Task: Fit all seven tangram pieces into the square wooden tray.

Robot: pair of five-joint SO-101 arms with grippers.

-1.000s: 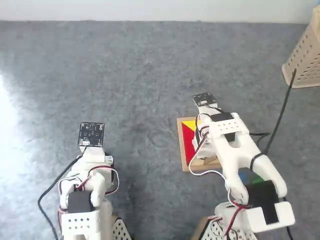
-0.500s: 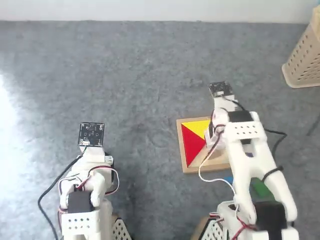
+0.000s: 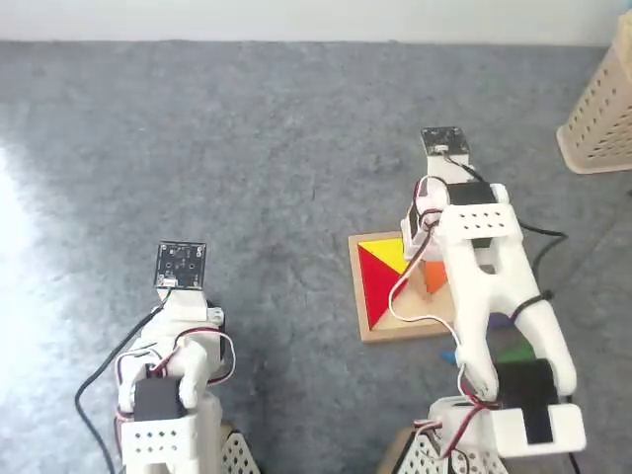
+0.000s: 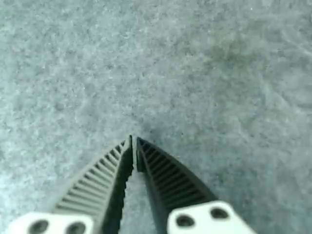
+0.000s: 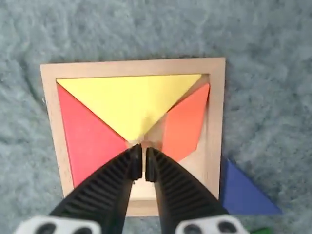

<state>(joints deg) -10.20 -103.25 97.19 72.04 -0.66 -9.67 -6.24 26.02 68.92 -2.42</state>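
The square wooden tray [image 5: 217,122] lies on the grey carpet and holds three pieces. A yellow triangle [image 5: 129,100] fills its far part, a red triangle [image 5: 90,139] one side, and an orange parallelogram [image 5: 183,124] leans along the other side. My right gripper [image 5: 140,150] hovers shut and empty over the tray's middle, where the three pieces meet. A blue triangle [image 5: 241,192] lies on the carpet just outside the tray's corner. In the high view the right arm [image 3: 474,247] covers much of the tray [image 3: 358,286]. My left gripper [image 4: 133,142] is shut over bare carpet.
Purple [image 3: 506,318] and green [image 3: 513,348] pieces peek out on the carpet beside the right arm. A perforated beige basket [image 3: 600,109] stands at the far right. Open carpet [image 3: 247,148] stretches across the middle and far side. The left arm [image 3: 173,355] sits at the near left.
The right arm has swung farther away and to the right over the tray, uncovering the yellow and orange pieces. The left arm has not moved.
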